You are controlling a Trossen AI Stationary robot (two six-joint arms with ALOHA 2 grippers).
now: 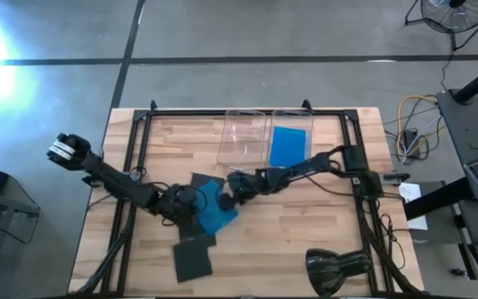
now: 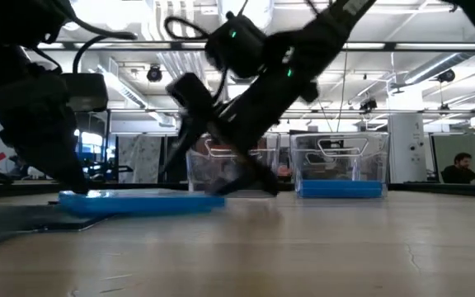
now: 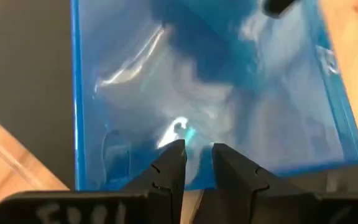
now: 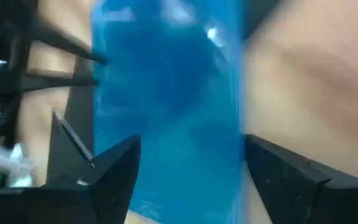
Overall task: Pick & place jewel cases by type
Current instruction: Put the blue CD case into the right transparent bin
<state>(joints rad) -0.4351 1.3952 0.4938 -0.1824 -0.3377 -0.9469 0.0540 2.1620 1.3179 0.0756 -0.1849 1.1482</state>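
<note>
A bright blue jewel case (image 1: 217, 212) lies flat near the table's middle, partly over dark cases (image 1: 193, 257); another dark case (image 1: 201, 180) shows at its far side. My left gripper (image 1: 187, 203) (image 3: 195, 157) is slightly open, its tips at the blue case's (image 3: 210, 93) left edge. My right gripper (image 1: 237, 189) (image 4: 185, 180) is open and low over the same case (image 4: 166, 99), one finger over it and the other just past its edge; I cannot tell whether it touches. A second blue case (image 1: 290, 145) lies in the right clear bin. My left gripper has its slightly open fingertips (image 3: 174, 158) down on the blue case's top face, close to one edge (image 3: 142, 177). The fingers come slanting down from the table's left. The case stays flat (image 2: 138, 202), with a dark case (image 3: 23, 93) beneath it.
Two clear bins (image 1: 243, 137) (image 1: 305, 124) stand side by side at the table's far edge. A black lamp-like object (image 1: 338, 267) sits at the near right corner. The two arms are close together over the middle. Bare wood lies to the right and near side.
</note>
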